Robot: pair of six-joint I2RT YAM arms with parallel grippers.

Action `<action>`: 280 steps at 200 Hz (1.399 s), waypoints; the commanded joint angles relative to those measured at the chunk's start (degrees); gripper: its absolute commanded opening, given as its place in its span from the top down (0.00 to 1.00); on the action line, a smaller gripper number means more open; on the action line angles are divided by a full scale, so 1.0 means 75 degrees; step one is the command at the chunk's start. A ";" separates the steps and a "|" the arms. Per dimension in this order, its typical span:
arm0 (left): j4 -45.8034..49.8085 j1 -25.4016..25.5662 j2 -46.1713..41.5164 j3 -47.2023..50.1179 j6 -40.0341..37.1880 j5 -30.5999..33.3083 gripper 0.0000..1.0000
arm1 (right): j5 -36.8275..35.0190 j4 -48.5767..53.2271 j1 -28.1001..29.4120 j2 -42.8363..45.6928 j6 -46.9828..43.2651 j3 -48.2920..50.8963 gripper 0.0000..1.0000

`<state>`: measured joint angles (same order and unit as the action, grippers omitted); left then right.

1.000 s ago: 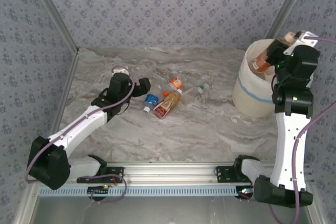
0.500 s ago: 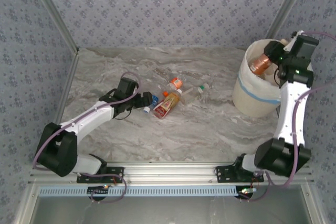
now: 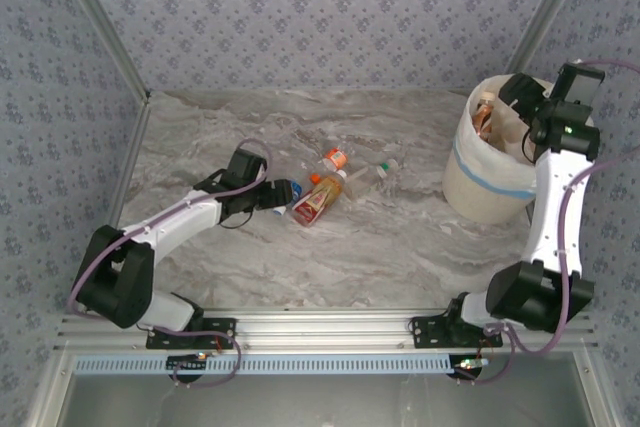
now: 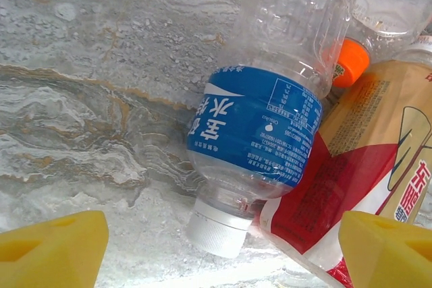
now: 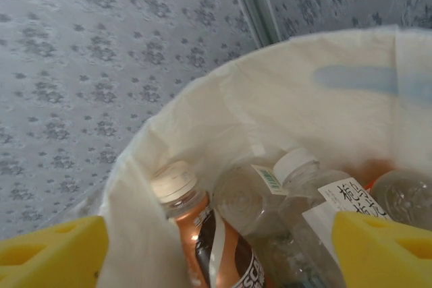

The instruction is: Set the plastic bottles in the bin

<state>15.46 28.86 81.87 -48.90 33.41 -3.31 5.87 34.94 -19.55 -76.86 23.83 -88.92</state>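
Left claw (image 4: 219,255) spread at blue-label bottle (image 4: 256,133)'s cap end, right claw (image 5: 216,254) spread over bin (image 5: 283,85); closing could squirt the bottle sideways.

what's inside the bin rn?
In the bin: a brown-drink bottle with a cream cap, a white-capped bottle and another clear bottle. Whatever lies beneath is covered by them and the bin's near wall.

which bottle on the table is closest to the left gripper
The blue-labelled bottle with the white cap, lying between the fingertips of the left gripper; the red-and-yellow labelled bottle lies beside it, off to one side.
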 commanded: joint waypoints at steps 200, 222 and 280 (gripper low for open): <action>-0.1752 -0.0002 0.1613 0.0301 -0.0721 -0.1392 0.83 | 0.0872 -0.0405 0.1490 0.2279 0.0610 0.1497 0.00; -0.1609 0.0001 0.1284 0.0487 -0.0752 -0.1207 1.00 | 0.1011 -0.0563 0.1695 0.2279 0.0766 0.1729 0.00; -0.1535 0.0002 -0.0269 0.0826 -0.0899 -0.0772 1.00 | 0.0792 -0.1716 0.2961 0.2480 0.1106 0.2587 0.00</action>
<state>4.23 28.86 85.36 -42.59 28.69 -10.48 12.86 28.32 -0.99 -60.18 29.65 -72.16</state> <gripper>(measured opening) 0.299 0.999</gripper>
